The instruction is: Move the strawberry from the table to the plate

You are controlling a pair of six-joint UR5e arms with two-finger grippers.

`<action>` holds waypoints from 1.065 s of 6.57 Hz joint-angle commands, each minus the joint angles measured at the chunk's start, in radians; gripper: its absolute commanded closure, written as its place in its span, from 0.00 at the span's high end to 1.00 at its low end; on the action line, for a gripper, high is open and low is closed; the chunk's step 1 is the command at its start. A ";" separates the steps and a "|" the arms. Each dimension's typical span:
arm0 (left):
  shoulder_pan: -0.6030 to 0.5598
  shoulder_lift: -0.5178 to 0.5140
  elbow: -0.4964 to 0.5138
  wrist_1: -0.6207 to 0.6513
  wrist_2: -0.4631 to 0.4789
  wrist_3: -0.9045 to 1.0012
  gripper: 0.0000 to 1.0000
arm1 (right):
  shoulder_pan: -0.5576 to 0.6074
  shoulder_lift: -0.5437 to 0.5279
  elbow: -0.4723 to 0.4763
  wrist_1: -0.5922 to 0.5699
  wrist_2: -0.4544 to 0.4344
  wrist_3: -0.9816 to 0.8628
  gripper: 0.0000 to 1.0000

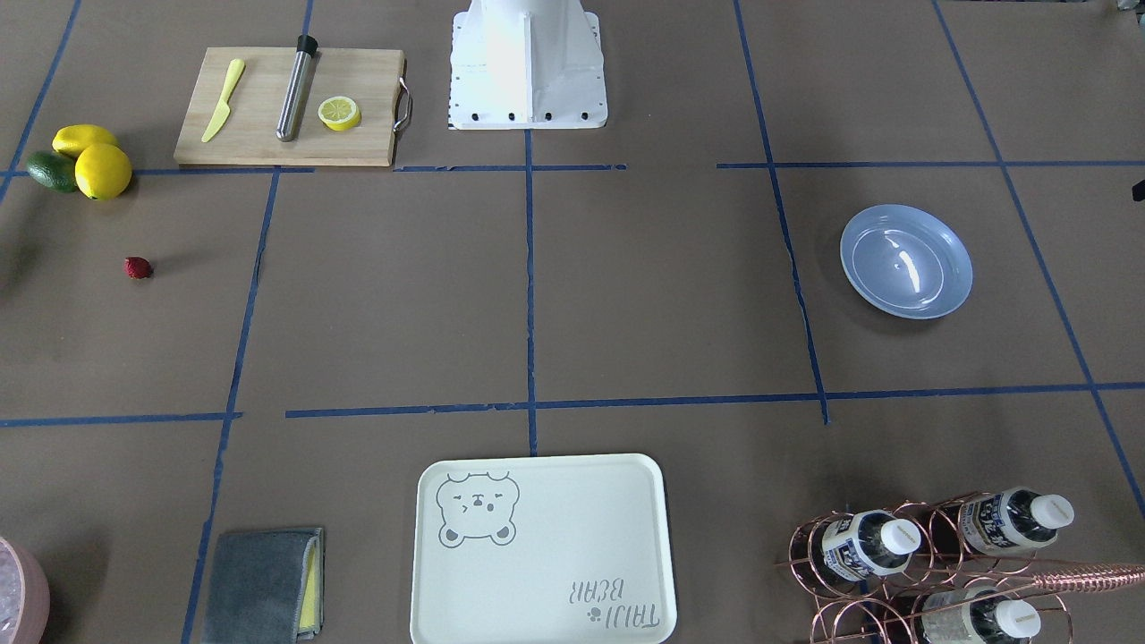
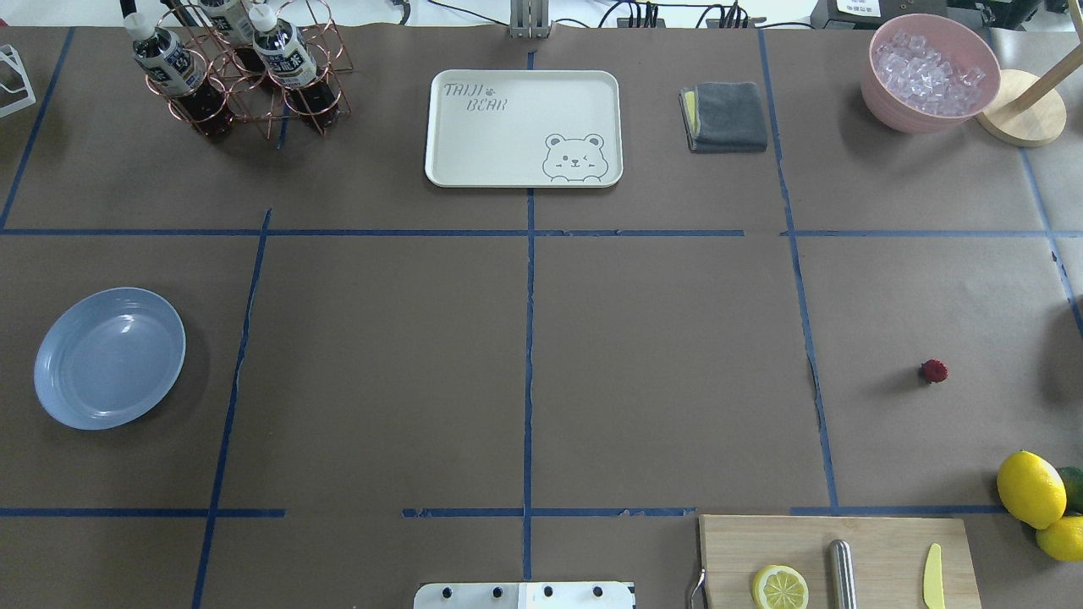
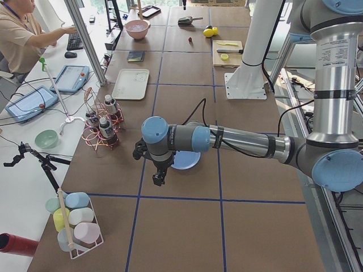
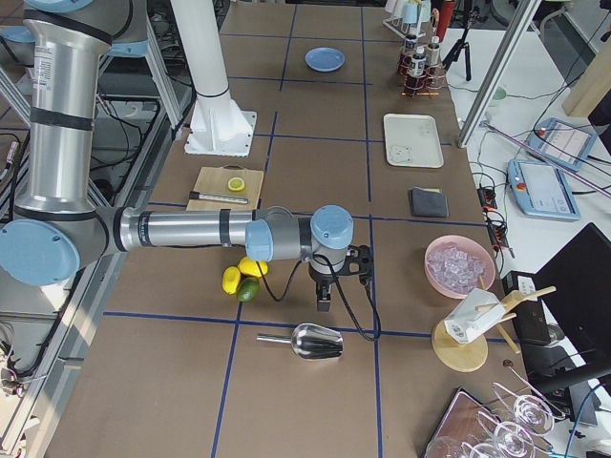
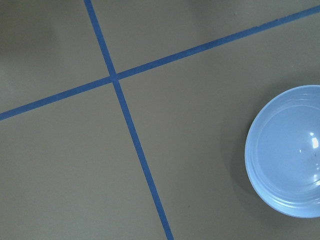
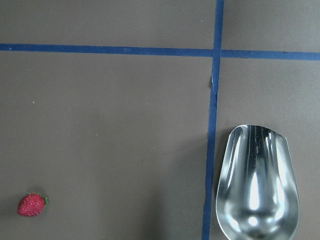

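Note:
The strawberry (image 1: 138, 267) (image 2: 934, 370), small and dark red, lies alone on the brown table (image 1: 626, 295), and it shows at the lower left of the right wrist view (image 6: 32, 204). The light-blue plate (image 1: 906, 260) (image 2: 110, 358) (image 5: 290, 150) sits empty on the opposite side. My left gripper (image 3: 158, 180) hangs over the table next to the plate (image 3: 190, 161). My right gripper (image 4: 324, 303) hovers above the table near the lemons (image 4: 250, 268). Both grippers show only in the side views, so I cannot tell whether they are open or shut.
Two lemons (image 2: 1030, 489) and an avocado (image 1: 50, 170) lie near the strawberry. A cutting board (image 1: 288, 107) holds a knife, a rod and a lemon half. A metal scoop (image 6: 257, 180), bear tray (image 2: 523, 127), bottle rack (image 2: 241, 72), cloth (image 2: 726, 116) and ice bowl (image 2: 931, 72) stand farther off. A person (image 3: 22, 37) sits beside the table.

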 commanded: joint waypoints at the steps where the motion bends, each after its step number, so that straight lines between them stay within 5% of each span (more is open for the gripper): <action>1: 0.000 0.007 -0.001 -0.057 -0.007 0.004 1.00 | 0.000 -0.001 0.001 0.002 -0.003 0.000 1.00; 7: 0.108 0.005 0.066 -0.177 -0.093 -0.139 1.00 | 0.000 -0.001 0.001 0.006 0.000 -0.002 1.00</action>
